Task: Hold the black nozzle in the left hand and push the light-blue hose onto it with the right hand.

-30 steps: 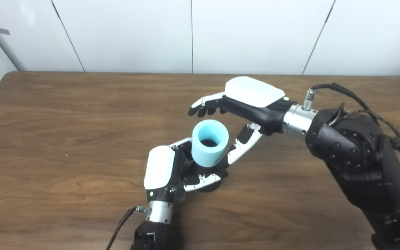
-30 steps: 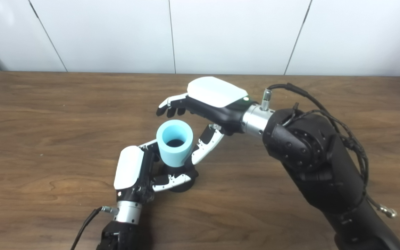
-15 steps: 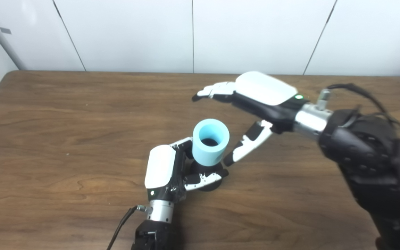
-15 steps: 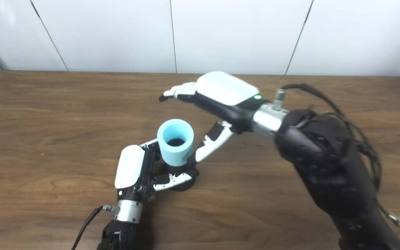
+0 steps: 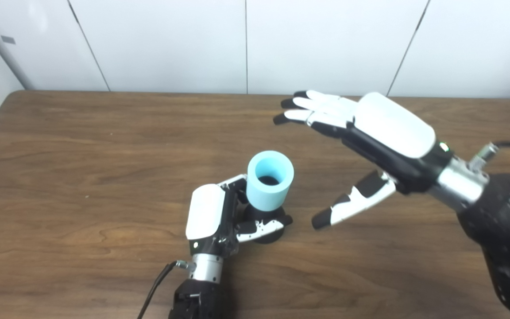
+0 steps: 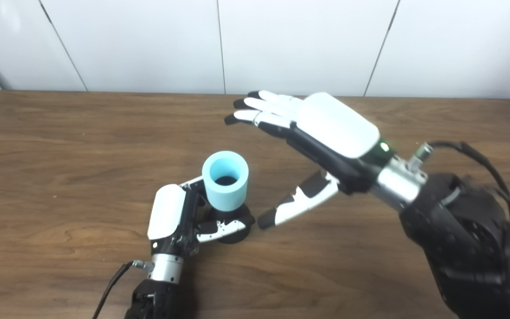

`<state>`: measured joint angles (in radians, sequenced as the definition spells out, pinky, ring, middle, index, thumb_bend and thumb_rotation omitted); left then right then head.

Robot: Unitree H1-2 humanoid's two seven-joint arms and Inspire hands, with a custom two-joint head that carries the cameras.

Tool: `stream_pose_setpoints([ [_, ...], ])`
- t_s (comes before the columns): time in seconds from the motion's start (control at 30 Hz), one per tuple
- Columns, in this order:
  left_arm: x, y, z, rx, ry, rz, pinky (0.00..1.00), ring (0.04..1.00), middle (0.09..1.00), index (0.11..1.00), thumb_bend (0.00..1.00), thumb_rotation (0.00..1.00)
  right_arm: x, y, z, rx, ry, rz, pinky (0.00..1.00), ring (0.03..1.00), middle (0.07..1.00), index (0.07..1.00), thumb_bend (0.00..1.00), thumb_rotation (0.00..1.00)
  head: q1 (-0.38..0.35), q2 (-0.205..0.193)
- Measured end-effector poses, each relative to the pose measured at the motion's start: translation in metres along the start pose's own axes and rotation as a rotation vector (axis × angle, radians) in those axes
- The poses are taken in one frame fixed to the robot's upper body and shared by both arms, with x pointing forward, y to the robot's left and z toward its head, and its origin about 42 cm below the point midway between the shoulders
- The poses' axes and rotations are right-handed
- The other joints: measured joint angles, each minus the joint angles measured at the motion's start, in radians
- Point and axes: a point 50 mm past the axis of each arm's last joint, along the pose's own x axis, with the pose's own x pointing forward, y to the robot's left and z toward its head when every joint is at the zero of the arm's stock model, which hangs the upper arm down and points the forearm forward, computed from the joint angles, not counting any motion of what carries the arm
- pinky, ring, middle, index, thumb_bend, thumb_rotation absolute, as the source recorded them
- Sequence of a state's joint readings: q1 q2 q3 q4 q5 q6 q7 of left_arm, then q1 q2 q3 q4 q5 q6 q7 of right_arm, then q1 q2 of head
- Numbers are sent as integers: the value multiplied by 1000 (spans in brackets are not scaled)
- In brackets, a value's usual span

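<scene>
We are looking down at a brown wooden table (image 5: pixel 82 177) set against a white paneled wall (image 5: pixel 171 44). Near the middle of the table, our left hand (image 5: pixel 213 217) is wrapping its fingers around the black nozzle (image 5: pixel 264 223), which is standing upright with its round base on the tabletop. The light-blue hose (image 5: pixel 269 179), a short, thick foam-like tube, is sitting on top of the nozzle with its open end facing up, and the dark nozzle tip is showing inside its hole. The hose is leaning slightly toward the right.

Our right hand (image 5: pixel 370 141) is hovering above the table to the right of the hose, not touching it. Its fingers (image 5: pixel 312 106) are stretching out flat and spread apart, pointing toward the back left, while its thumb (image 5: pixel 352 204) is angling down toward the nozzle base. This hand is holding nothing.
</scene>
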<state>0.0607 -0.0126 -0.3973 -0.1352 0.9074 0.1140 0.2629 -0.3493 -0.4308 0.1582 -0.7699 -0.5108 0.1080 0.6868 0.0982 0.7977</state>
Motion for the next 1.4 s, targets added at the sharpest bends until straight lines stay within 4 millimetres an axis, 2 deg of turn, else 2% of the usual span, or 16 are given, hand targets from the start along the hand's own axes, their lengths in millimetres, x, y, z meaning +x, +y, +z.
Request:
stream_pose_setpoints([
  [0.17,1,0,0,2,5,-4,424,482,479,487,524,0,-3,7,11,-74,-37,5,954,979,986,910,667,808,8,0],
  [0.4,3,-1,2,5,11,-14,440,485,476,486,524,0,-9,23,19,-112,-62,7,942,988,995,903,658,803,6,0],
  [0.53,3,-1,2,4,16,-15,446,490,471,487,524,0,-13,34,24,-113,-78,20,970,999,1000,919,639,855,8,0],
  [0.83,3,-1,3,6,15,-20,423,472,461,488,525,0,-11,42,30,-150,-86,56,956,1000,989,931,635,873,8,0],
  [1.03,3,-1,3,6,15,-22,444,494,496,483,523,0,-14,48,30,-152,-83,73,940,987,979,916,646,871,8,0],
  [1.4,3,-2,3,7,19,-28,436,483,472,486,525,0,-12,53,26,-153,-68,92,971,998,975,914,631,909,8,3],
])
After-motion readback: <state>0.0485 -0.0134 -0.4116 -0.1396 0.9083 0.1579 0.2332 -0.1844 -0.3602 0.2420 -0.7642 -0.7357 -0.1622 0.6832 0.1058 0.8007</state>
